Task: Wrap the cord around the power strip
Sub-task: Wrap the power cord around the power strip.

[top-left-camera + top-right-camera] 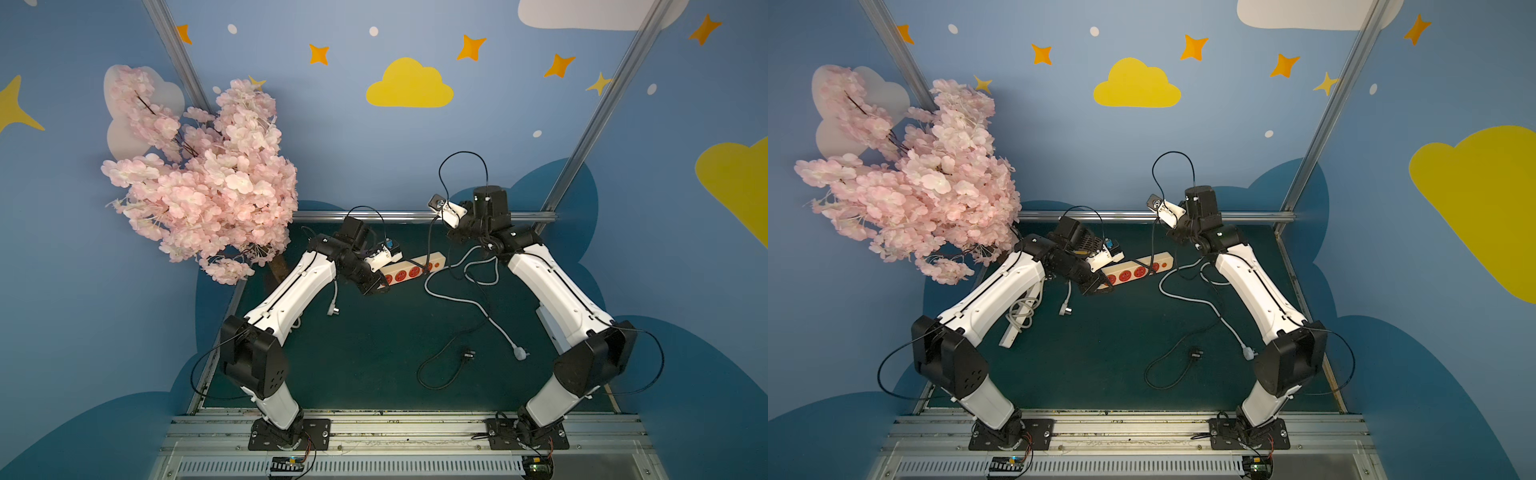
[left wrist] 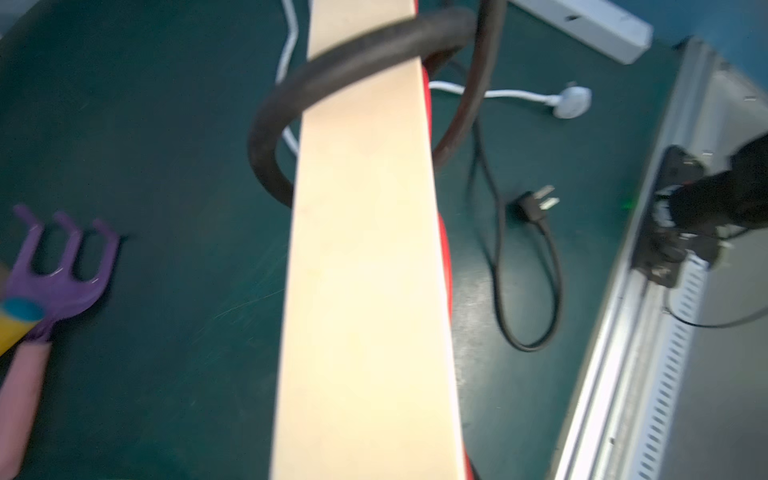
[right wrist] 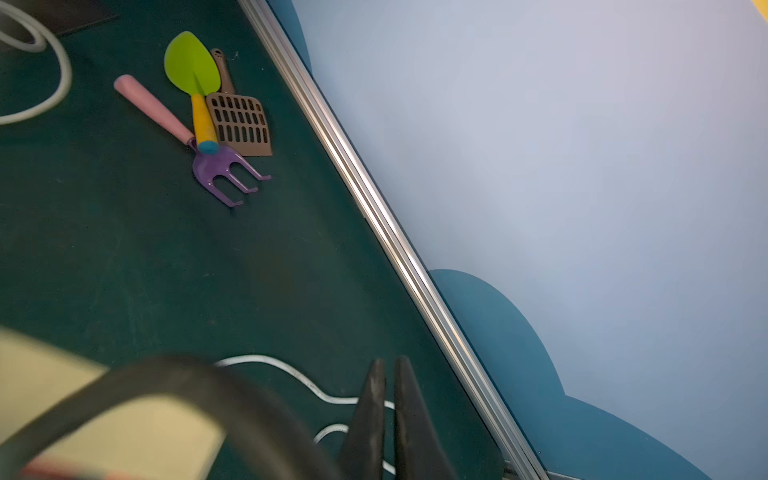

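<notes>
In both top views: left tool (image 1: 376,286) clamped on the end of the power strip (image 1: 409,271) nearest the left arm. Strip cream, red sockets facing up, slanted across the far middle of the green surface (image 1: 374,340). Hard to tell from here whether lifted clear. Black cord (image 1: 419,370) crossing the strip near its far end, then trailing over the surface in a loose loop to the black plug (image 1: 469,355). Right tool (image 1: 455,239) just past the strip's far end, close to the back rail (image 1: 415,216), fingers mostly hidden. White cord (image 1: 465,301) snaking beneath the right arm to a white plug (image 1: 519,353). Blossom tree (image 1: 199,174) at the far left.

Left wrist view, blurred: power strip (image 2: 365,249) running away from the camera, cream back toward the lens, red face on the side. Cord (image 2: 266,137) looped once around it near the far end. Grip itself out of sight here. Purple toy rake (image 2: 62,270) on the surface to one side, black plug (image 2: 536,203) and white plug (image 2: 573,99) to the other.

Right wrist view: right tool (image 3: 390,365) closed, fingers nearly touching, nothing seen between them. Blurred cord (image 3: 187,374) arching over the strip (image 3: 158,432) close to the lens. Further off: purple toy rake (image 3: 220,174), green toy spade (image 3: 191,62) and brown slotted scoop (image 3: 241,120), touching one another beside the rail (image 3: 374,208).
</notes>
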`<control>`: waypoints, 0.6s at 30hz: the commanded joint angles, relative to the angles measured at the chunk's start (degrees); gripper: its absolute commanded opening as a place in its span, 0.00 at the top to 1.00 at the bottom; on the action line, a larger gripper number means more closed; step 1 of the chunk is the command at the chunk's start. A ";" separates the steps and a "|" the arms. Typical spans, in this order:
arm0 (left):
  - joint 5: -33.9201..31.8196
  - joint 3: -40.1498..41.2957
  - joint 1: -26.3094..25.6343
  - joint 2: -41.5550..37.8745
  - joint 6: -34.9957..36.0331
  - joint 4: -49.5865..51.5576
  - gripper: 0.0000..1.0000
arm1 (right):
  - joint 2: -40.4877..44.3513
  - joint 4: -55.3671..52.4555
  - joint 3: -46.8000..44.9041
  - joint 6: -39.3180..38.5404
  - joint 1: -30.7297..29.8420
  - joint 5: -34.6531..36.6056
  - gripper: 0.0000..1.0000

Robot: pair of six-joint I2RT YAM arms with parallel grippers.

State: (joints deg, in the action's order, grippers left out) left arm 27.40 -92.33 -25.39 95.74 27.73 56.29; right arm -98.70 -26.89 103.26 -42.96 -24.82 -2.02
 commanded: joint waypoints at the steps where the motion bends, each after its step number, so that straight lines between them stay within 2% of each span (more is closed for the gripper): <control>1: 16.47 -1.15 -1.86 -1.70 6.10 6.98 0.97 | -5.27 -0.97 7.63 1.86 3.03 -7.56 1.00; 5: 25.07 -2.23 -1.79 -1.92 6.63 6.35 0.97 | -12.91 -4.97 16.05 4.85 6.82 -16.47 1.00; 10: 31.34 -0.38 -0.84 -4.36 3.35 -1.21 0.97 | -18.61 -6.41 19.45 10.26 10.72 -28.78 1.00; 12: 33.12 1.53 0.20 -6.20 -0.15 -7.49 0.97 | -19.97 -4.44 18.51 13.47 11.66 -31.63 0.95; 14: 35.19 4.05 1.32 -8.15 -5.51 -16.28 0.97 | -20.48 0.28 15.43 17.83 12.24 -33.66 0.85; 18: 36.81 9.07 3.00 -11.69 -17.66 -34.69 0.97 | -21.14 8.14 10.37 24.95 12.59 -34.05 0.71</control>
State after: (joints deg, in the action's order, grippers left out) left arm 53.49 -83.79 -22.81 88.84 16.08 38.54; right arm -117.93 -27.27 115.83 -26.35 -13.28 -34.89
